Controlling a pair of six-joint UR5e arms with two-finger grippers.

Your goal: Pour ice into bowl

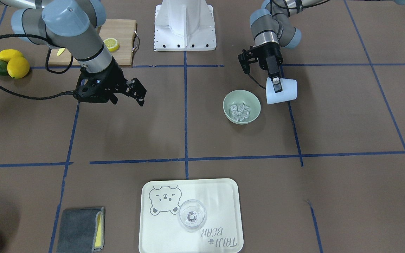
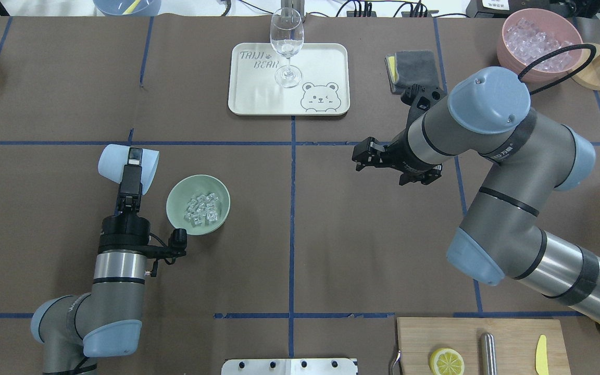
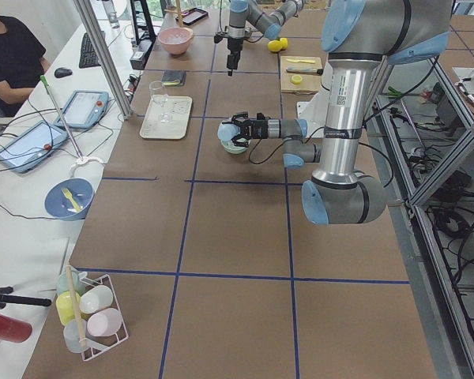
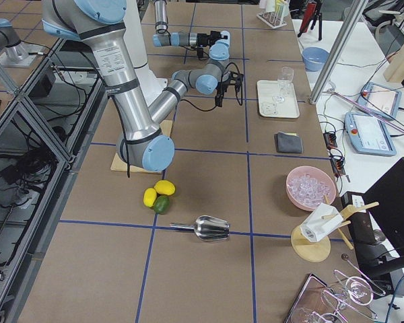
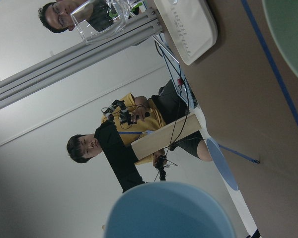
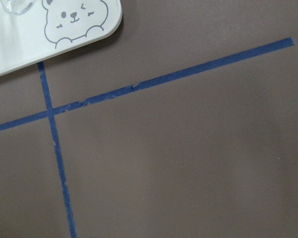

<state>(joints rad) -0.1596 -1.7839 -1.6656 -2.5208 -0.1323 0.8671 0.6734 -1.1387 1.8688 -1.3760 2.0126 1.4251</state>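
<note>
The pale green bowl (image 2: 179, 194) stands on the table left of centre and holds the clear ice cubes (image 2: 203, 209). It also shows in the front view (image 1: 231, 99) with the ice (image 1: 240, 111) inside. My left gripper (image 2: 134, 158) is closed around the body of a light blue cup (image 2: 112, 162). The cup is tipped on its side beside the bowl, with its mouth toward the bowl. The cup (image 1: 285, 92) and my left gripper (image 1: 276, 84) also show in the front view. My right gripper (image 2: 361, 157) is open and empty above the table, right of centre.
A pale tray (image 2: 258, 99) with a clear wine glass (image 2: 286, 47) lies at the far middle. A grey cloth (image 2: 417, 67) and a pink tub of ice (image 2: 539, 44) are at the far right. A cutting board (image 2: 508, 333) with a lemon half (image 2: 446, 361) is at the near right.
</note>
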